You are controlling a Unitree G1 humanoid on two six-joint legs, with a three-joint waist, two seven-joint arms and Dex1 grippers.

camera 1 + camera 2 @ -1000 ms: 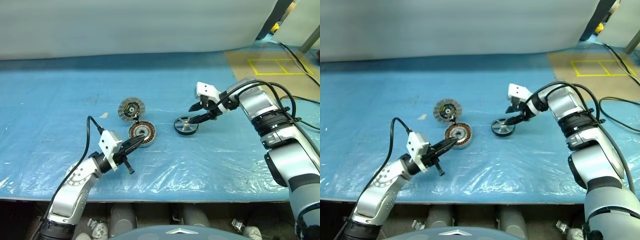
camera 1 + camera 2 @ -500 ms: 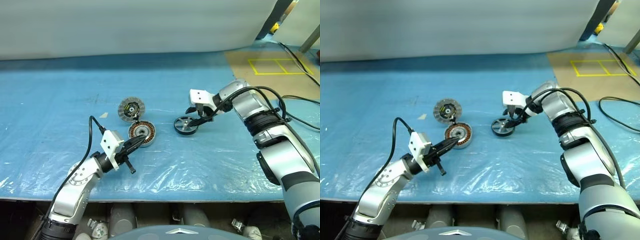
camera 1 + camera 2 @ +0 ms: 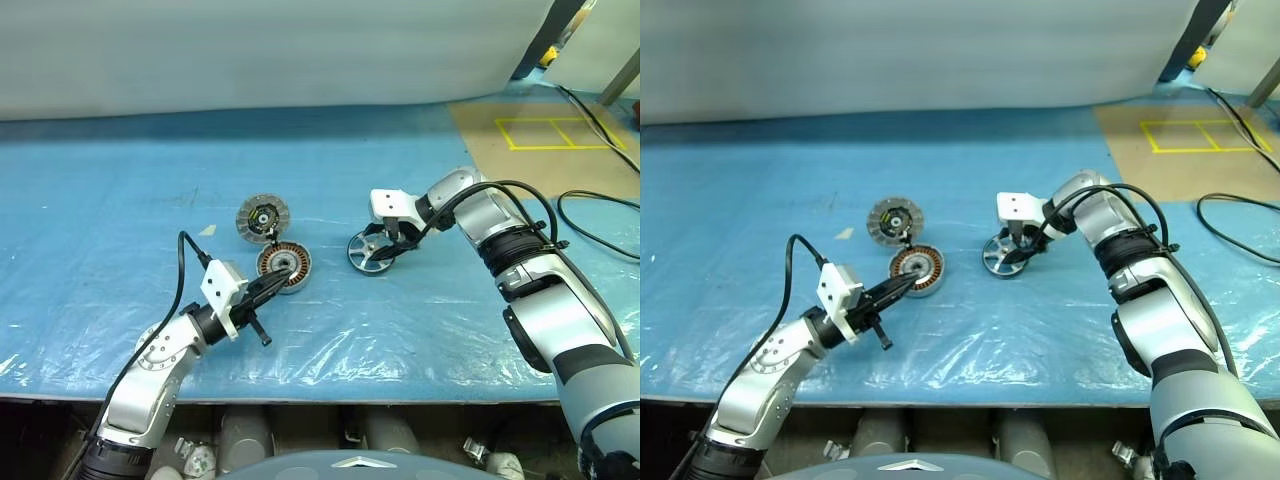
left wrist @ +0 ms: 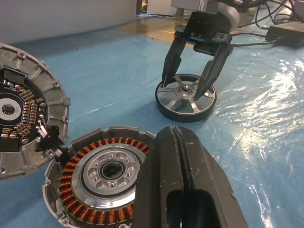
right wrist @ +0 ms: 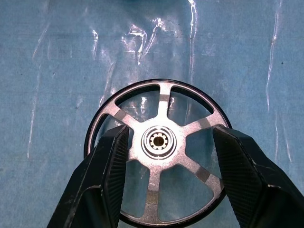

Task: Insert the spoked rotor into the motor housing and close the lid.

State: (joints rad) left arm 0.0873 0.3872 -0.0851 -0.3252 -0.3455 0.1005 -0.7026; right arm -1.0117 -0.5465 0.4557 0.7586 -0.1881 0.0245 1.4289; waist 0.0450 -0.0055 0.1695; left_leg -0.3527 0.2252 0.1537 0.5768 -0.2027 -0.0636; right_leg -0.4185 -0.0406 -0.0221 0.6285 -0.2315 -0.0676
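Right pincer (image 4: 183,90) astride spoked rotor (image 5: 159,141); motor housing (image 3: 285,265), lid (image 3: 263,217) nearby.

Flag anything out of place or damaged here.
Only a small pale scrap lying loose on the blue sheet, left of the lid; what it is, I cannot tell. The sheet is wrinkled; nothing looks damaged.

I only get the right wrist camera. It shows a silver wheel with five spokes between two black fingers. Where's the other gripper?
Observer: The left gripper is shut, with its tip at the edge of the copper-wound motor housing.
Operator: Is that near my wheel?
Observer: The housing lies to the robot's left of the spoked rotor, apart from it, on the blue sheet.
Operator: And the lid?
Observer: A grey disc with a circuit board lies just beyond the housing.
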